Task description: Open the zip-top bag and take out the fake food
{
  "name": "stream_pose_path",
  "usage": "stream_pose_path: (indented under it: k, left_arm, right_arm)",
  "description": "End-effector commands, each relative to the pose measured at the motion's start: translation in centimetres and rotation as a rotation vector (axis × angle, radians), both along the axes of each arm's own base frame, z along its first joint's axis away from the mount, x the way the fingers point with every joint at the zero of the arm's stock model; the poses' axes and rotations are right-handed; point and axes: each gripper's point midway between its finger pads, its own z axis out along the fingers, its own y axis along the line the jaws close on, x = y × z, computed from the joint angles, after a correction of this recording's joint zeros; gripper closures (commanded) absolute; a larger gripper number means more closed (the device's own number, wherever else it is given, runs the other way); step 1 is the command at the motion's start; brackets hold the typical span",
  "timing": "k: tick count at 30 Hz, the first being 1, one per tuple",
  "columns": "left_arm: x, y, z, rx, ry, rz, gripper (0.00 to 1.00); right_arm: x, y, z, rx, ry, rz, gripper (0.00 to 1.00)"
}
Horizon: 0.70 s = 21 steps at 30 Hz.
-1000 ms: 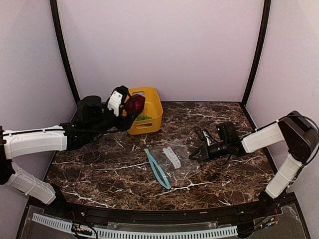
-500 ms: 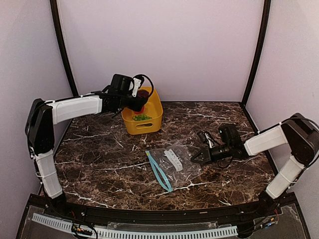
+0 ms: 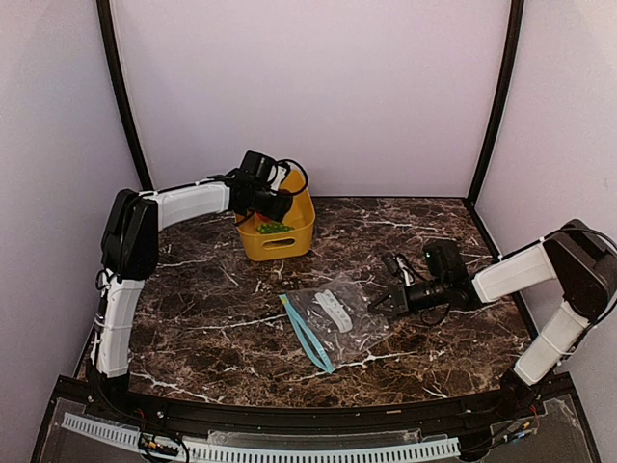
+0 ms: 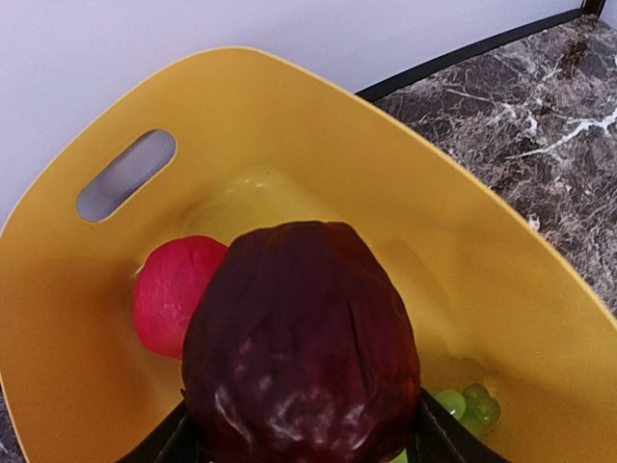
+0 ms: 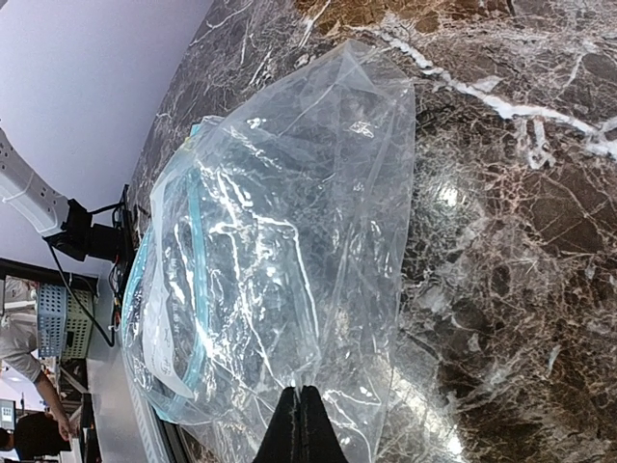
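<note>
While the bag (image 3: 339,318) lies flat mid-frame, teal strip (image 3: 306,330) running upper left to lower right along its left side, the right gripper (image 3: 374,303) pinches its right edge. Upper left, the left gripper (image 3: 278,204) grasps the maroon fruit (image 4: 299,347) over the bin (image 3: 304,230).

Bright, even light; white glare on the crinkled zip-top bag (image 5: 289,241) and table (image 5: 540,193)

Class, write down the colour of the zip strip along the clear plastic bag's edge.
Teal-blue. The zip strip shows best in the top external view.
</note>
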Motion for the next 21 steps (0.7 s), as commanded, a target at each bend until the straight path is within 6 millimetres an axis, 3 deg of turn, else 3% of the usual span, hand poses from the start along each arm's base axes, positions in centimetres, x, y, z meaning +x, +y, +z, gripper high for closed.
stream_pose_path:
  k: [1, 10, 15, 16, 17, 18, 19, 20, 21]
  left_arm:
    - [0.0, 0.1, 1.4, -0.005, 0.003, -0.036, 0.27]
    - [-1.0, -0.7, 4.8, -0.047, 0.007, -0.091, 0.06]
    - [-2.4, -0.3, 8.3, -0.100, -0.018, -0.094, 0.02]
    - [-2.7, -0.2, 8.3, -0.107, -0.011, -0.091, 0.01]
    - [-3.2, -0.1, 9.8, -0.126, -0.034, -0.094, 0.01]
    - [-3.6, 0.1, 9.6, -0.132, -0.023, -0.089, 0.01]
    - [-4.1, 0.3, 11.1, -0.150, -0.044, -0.089, 0.01]
    - [-4.6, 0.7, 10.6, -0.155, -0.027, -0.078, 0.01]
    - [-5.2, 1.0, 12.1, -0.171, -0.048, -0.072, 0.01]
  right_arm:
    - [0.2, 0.2, 0.5, 0.023, -0.015, 0.005, 1.00]
    - [0.2, 0.5, 0.9, 0.032, -0.022, 0.016, 1.00]
    - [0.0, 1.1, 1.2, 0.022, -0.030, 0.032, 1.00]
    - [-0.1, 1.3, 1.3, 0.021, -0.034, 0.037, 1.00]
    - [-0.1, 1.5, 1.3, 0.018, -0.037, 0.042, 1.00]
    - [-0.1, 1.8, 1.4, 0.017, -0.040, 0.048, 1.00]
    - [-0.2, 2.1, 1.5, 0.015, -0.043, 0.054, 1.00]
    - [-0.2, 2.4, 1.5, 0.013, -0.045, 0.058, 1.00]
    - [-0.2, 2.8, 1.5, 0.010, -0.046, 0.061, 1.00]
